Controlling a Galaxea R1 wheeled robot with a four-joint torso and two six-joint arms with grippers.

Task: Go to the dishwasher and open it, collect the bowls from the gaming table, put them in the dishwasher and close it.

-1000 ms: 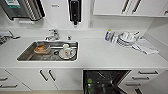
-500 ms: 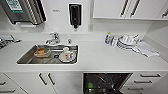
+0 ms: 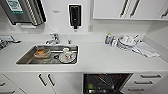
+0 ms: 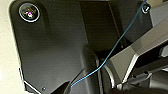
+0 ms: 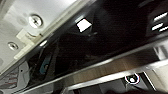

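The long white kitchen countertop [image 3: 100, 58] spans the head view, and against the earlier pictures the whole scene has slid and grown a little, which is the camera shifting; nothing on the counter has changed place. Set into the counter is a rectangular stainless steel sink [image 3: 27, 57] holding a brown round bowl-like dish [image 3: 41, 53] and a white cup on a plate [image 3: 66, 55], side by side. Below the counter's front edge, right of the white cabinet doors with dark slanted handles [image 3: 45, 80], the dishwasher [image 3: 106, 83] stands open: a dark cavity with racks and a small green item inside, just as in the earlier pictures. Right of it are white drawers with dark bar handles [image 3: 147, 80]. On the counter near the wall sits a stack of white plates and cups [image 3: 126, 41] beside a crumpled white cloth [image 3: 146, 50]. A black wall dispenser [image 3: 75, 15] hangs above the chrome tap [image 3: 53, 39].

In the right wrist view a dark glossy panel with a steel edge [image 5: 100, 45] lies close to the camera, beside a pale surface with screws; whether it belongs to the dishwasher I cannot tell. Neither wrist view lets me tell whether either gripper's fingers are spread or pressed together, so the dishwasher's place relative to them cannot be judged.
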